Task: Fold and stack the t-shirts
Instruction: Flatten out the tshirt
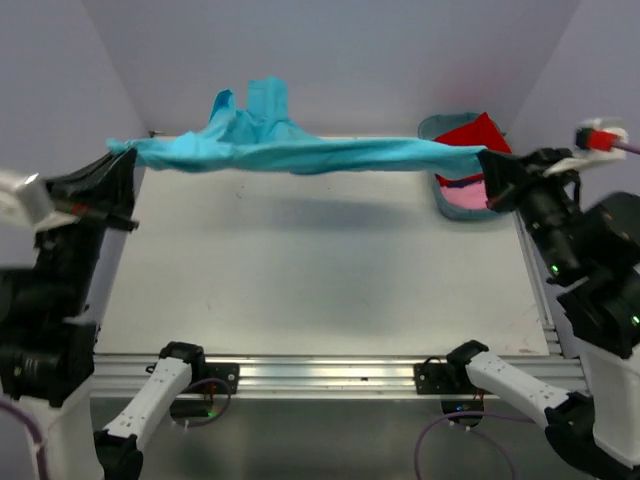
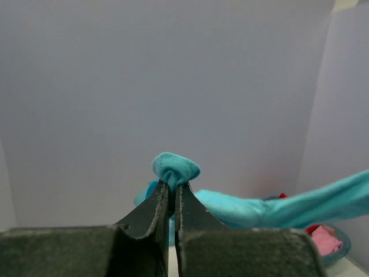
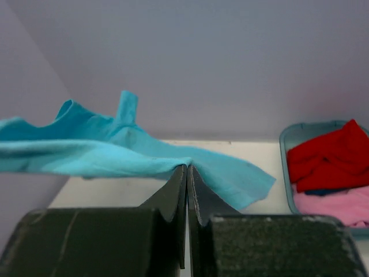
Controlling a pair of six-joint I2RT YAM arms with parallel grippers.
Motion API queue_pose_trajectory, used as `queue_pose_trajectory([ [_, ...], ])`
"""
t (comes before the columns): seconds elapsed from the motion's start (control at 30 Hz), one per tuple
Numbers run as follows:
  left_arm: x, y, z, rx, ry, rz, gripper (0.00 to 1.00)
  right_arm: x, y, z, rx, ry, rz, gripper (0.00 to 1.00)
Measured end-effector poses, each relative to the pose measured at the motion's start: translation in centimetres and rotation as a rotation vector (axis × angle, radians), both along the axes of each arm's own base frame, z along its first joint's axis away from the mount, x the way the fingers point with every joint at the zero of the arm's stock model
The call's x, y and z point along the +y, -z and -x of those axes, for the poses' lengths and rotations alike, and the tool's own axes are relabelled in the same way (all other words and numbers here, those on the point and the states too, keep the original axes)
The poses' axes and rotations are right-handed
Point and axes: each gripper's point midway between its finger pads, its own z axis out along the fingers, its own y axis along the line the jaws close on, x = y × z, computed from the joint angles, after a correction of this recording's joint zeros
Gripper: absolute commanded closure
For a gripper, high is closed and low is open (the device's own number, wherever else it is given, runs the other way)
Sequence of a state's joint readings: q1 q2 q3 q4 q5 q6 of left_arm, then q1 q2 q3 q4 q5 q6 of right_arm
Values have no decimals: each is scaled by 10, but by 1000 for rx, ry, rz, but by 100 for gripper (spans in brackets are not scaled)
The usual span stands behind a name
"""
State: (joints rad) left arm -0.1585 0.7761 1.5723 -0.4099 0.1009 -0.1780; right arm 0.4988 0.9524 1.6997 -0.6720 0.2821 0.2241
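Turquoise shirt (image 1: 300,150): held in the air above the far edge of the table (image 1: 320,290), drawn out in a long band between the two arms, with loose cloth bunched up left of centre.

Left gripper (image 2: 172,186): jaws clamped on one end of the shirt, and a small fold pokes out past the tips.

Right gripper (image 3: 188,168): jaws clamped on the other end.

Red shirt (image 1: 475,132): lies on the pink shirt (image 1: 465,198), both inside the tub (image 1: 430,127) at the far right corner, near the right gripper.
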Motion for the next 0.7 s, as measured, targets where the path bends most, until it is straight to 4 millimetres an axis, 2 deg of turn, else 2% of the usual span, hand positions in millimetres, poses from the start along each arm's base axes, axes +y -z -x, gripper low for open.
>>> queue_pose_trajectory([
  [0.03, 4, -14, 35, -76, 11, 14, 100, -6, -12, 20, -47, -25, -26, 100],
  [0.1, 9, -31, 92, -183, 36, 38, 100, -10, -26, 54, -107, -97, -53, 100],
  [0.17, 9, -45, 133, -257, 75, 59, 100, -8, -28, 70, -116, -150, -60, 100],
  [0.27, 6, -65, 166, -320, 132, 79, 100, -3, -33, 82, -100, -204, -67, 100],
  [0.3, 6, -71, 171, -330, 139, 82, 100, -3, -38, 84, -100, -207, -74, 100],
  [0.37, 6, -76, 164, -326, 132, 87, 100, -5, -49, 81, -107, -190, -87, 100],
  [0.43, 9, -73, 137, -280, 91, 95, 100, -8, -53, 70, -97, -147, -89, 100],
  [0.47, 10, -68, 115, -240, 67, 97, 100, -8, -49, 59, -75, -113, -85, 100],
  [0.53, 11, -43, 57, -123, 4, 93, 100, -3, -31, 30, -1, -58, -58, 100],
  [0.6, 10, 5, -17, 43, -59, 75, 100, 11, 6, -13, 113, -4, -5, 100],
  [0.67, 8, 84, -94, 268, -129, 33, 100, 30, 64, -62, 271, 40, 77, 100],
  [0.7, 9, 126, -126, 373, -165, 11, 100, 40, 99, -87, 358, 60, 127, 100],
])
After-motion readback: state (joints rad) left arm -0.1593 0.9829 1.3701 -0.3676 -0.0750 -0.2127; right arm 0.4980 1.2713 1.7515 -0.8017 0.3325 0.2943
